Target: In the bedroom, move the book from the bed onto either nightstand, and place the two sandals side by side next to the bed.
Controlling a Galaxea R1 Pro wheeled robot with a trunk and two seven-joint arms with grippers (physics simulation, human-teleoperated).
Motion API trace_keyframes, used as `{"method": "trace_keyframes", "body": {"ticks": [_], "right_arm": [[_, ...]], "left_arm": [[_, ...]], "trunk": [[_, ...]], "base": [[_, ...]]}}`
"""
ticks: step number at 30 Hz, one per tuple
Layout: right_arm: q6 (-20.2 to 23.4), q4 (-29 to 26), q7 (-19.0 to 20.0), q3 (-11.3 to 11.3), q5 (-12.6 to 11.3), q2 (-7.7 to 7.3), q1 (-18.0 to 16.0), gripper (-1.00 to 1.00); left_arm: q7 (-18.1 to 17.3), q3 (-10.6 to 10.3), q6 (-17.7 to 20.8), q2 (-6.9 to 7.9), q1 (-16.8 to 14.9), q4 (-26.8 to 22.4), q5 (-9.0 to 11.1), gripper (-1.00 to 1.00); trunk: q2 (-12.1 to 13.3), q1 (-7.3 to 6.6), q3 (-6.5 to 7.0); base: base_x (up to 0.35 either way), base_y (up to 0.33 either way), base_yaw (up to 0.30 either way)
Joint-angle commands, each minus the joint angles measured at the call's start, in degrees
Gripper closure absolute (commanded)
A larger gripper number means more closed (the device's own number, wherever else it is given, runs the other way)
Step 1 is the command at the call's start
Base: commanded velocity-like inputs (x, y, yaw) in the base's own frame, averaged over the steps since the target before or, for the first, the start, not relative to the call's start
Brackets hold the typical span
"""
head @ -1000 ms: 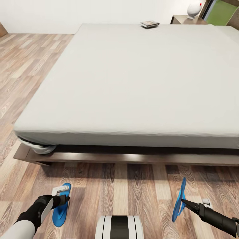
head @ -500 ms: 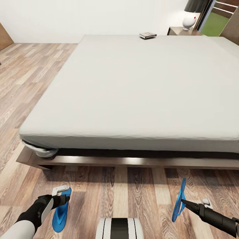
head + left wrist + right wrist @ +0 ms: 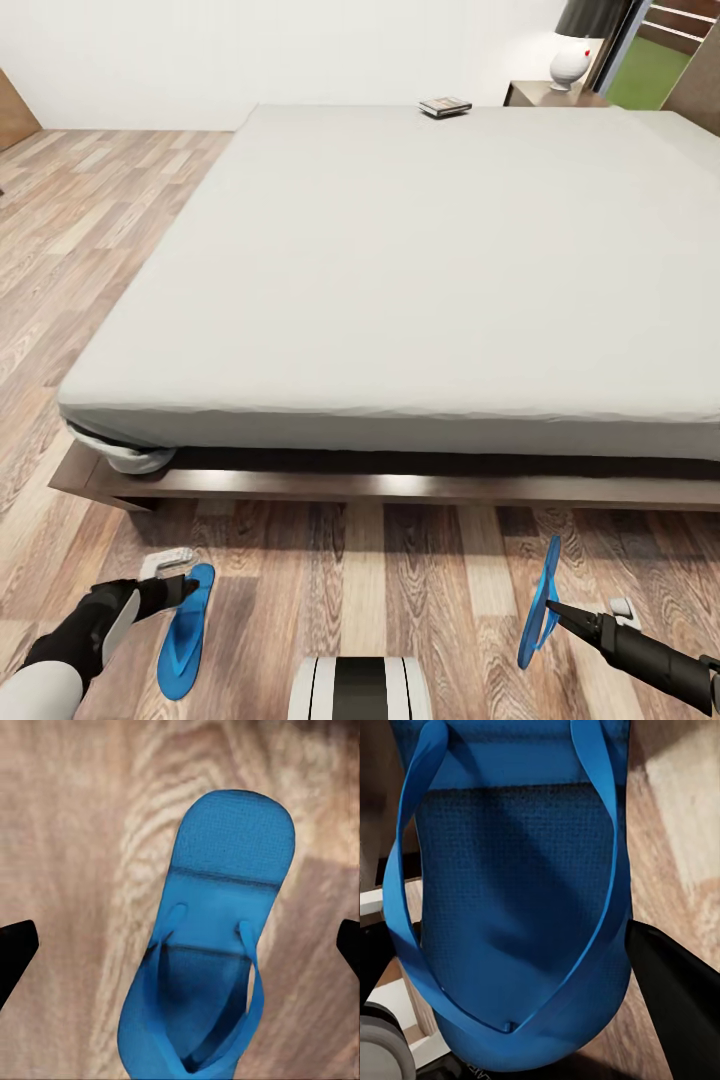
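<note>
Head view: the bed fills the middle of the frame, and the book lies on its far edge, near the nightstand that carries a lamp. On the wood floor in front of the bed, one sandal lies flat, just beside the left gripper. The right gripper holds the second sandal on edge above the floor. Left wrist view: the flat sandal lies strap-side up between the widely spread, empty jaws. Right wrist view: the held sandal sits close to the camera, clamped between dark fingers.
</note>
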Motion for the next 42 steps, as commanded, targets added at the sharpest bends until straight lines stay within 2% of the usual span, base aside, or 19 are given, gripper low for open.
{"method": "trace_keyframes", "body": {"ticks": [1,3,6,7,8,10,13,18,20,22,23,25,26,28,30,34,35,38,42], "right_arm": [[0.63,0.01,0.12,-0.08,-0.15,0.0,-0.02,1.0],[0.61,-0.01,0.12,-0.08,-0.15,0.0,-0.01,1.0],[0.64,0.0,0.12,-0.08,-0.14,0.0,-0.01,1.0],[0.59,-0.02,0.12,-0.08,-0.12,0.0,0.0,1.0],[0.57,-0.06,0.08,-0.08,-0.09,0.0,-0.01,1.0],[0.52,-0.07,-0.02,-0.08,-0.01,0.0,-0.02,1.0],[0.25,-0.11,-0.26,-0.08,0.3,0.0,-0.03,1.0],[-0.05,-0.16,-0.6,-0.08,0.48,0.0,-0.03,1.0],[-0.11,-0.22,-2.4,-0.03,0.57,0.0,-0.03,1.0],[-0.13,-1.22,-8.03,0.01,0.64,0.02,-0.03,1.0],[-0.14,-3.06,-12.71,0.1,0.67,0.06,-0.03,1.0],[0.09,-8.95,-24.13,0.4,0.7,0.13,-0.03,1.0],[0.42,-15.44,-33.55,0.58,0.71,0.26,-0.03,1.0],[0.58,-18.78,-37.79,0.66,0.76,0.36,-0.03,1.0],[0.71,-20.26,-39.66,0.69,1.18,0.42,-0.03,1.0],[3.99,-21.51,-48.64,0.64,13.15,0.52,-0.02,1.0],[5.39,-21.58,-49.41,0.63,14.58,0.52,-0.02,1.0],[8.13,-21.67,-50.4,0.62,16.56,0.52,-0.03,1.0],[10.06,-21.7,-50.64,0.62,17.2,0.53,-0.03,1.0]], "left_arm": [[-1.71,0.26,0.42,0.44,0.0,-0.16,0.31,-1.0],[-6.92,0.29,0.44,1.69,0.0,-0.28,0.32,-1.0],[-21.19,0.38,0.45,5.11,0.0,-0.35,0.34,-1.0],[-29.94,0.41,0.45,6.58,0.0,-0.34,0.29,-1.0],[-35.96,0.42,0.45,7.36,0.0,-0.33,0.25,-1.0],[-38.16,0.42,0.43,7.6,0.0,-0.33,0.21,-1.0],[-40.16,0.42,0.37,7.78,0.0,-0.33,0.17,-1.0],[-40.69,0.42,0.36,7.76,0.0,-0.33,0.16,-1.0],[-40.72,0.42,0.36,7.74,0.0,-0.33,0.16,-1.0],[-40.73,0.42,0.36,7.74,0.0,-0.33,0.16,-1.0],[-40.77,0.42,0.36,7.73,0.0,-0.33,0.16,-1.0],[-40.79,0.42,0.36,7.73,0.0,-0.33,0.16,-1.0],[-40.81,0.42,0.36,7.73,0.0,-0.33,0.16,-1.0],[-40.76,0.42,0.35,7.73,0.0,-0.33,0.15,-1.0],[-40.6,0.42,0.27,7.73,0.0,-0.33,0.1,-1.0],[-40.49,0.42,0.19,7.67,0.0,-0.33,0.08,-1.0],[-40.48,0.42,0.19,7.66,0.0,-0.33,0.08,-1.0],[-40.53,0.42,0.19,7.65,0.0,-0.33,0.08,-1.0],[-40.56,0.42,0.19,7.64,0.0,-0.33,0.08,-1.0]], "trunk": [[-0.01,-0.01,-0.04],[-0.01,-0.01,-0.04],[-0.01,-0.01,-0.04],[-0.01,-0.01,-0.04],[-0.01,-0.01,-0.04],[-0.01,-0.01,-0.04],[-0.01,-0.01,-0.04],[-0.01,-0.01,-0.04],[-0.01,-0.01,-0.04],[-0.01,-0.01,-0.04],[-0.01,-0.01,-0.04],[-0.01,-0.01,-0.04],[-0.01,-0.01,-0.04],[-0.01,-0.01,-0.04],[-0.01,-0.01,-0.04],[-0.01,-0.01,-0.04],[-0.01,-0.01,-0.04],[-0.01,-0.01,-0.04],[-0.01,-0.01,-0.04]], "base": [[0.0,0.0,0.0],[0.0,0.0,0.0],[0.0,0.0,0.0],[0.0,0.0,0.0],[0.0,0.0,0.0],[0.0,0.0,0.0],[0.0,0.0,0.0],[0.0,0.0,0.0],[0.0,0.0,0.0],[0.0,0.0,0.0],[0.0,0.0,0.0],[0.0,0.0,0.0],[0.0,0.0,0.0],[0.0,0.0,0.0],[0.0,0.0,0.0],[0.0,0.0,0.0],[0.0,0.0,0.0],[0.0,0.0,0.0],[0.0,0.0,0.0]]}}
